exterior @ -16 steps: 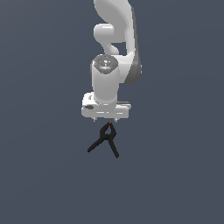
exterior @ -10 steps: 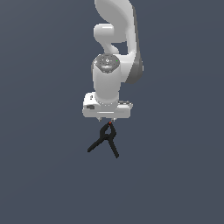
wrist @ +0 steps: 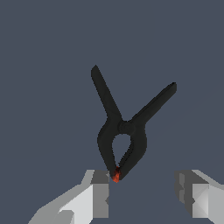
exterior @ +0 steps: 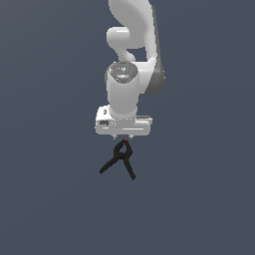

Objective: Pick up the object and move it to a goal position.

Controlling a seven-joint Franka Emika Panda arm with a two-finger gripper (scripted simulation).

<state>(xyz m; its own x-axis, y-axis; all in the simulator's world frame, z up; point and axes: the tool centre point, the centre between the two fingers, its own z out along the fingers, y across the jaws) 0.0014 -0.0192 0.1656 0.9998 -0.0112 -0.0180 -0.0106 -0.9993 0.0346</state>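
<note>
1. Fingers (wrist: 99,192) are spread: the wrist view shows both with a wide gap between them, nothing clamped. We place our gripper (wrist: 146,192) directly above the clamp's tip end.

2. Our object, the black spring clamp (exterior: 119,159), lies flat on the plain grey surface (exterior: 50,199), just beneath the gripper (exterior: 122,135) in the exterior view. Its closed tip carries a small red dot (wrist: 116,176); the two handles splay away from the gripper.

3. In the wrist view the red dot sits right beside one finger, apparently touching its edge or just short of it. We cannot tell whether there is contact. The clamp is off-centre in the gap, nearer that finger than the other.

4. Step in hand, as we judge it: final approach before the grasp. Nothing is lifted yet.

5. Next move calls for centring the gap over the clamp body, lowering so the pads straddle it, then closing.

6. Against the frame 0.8 s ago: the clamp lies as it did; the gripper appears slightly lower and closer to the clamp.
</note>
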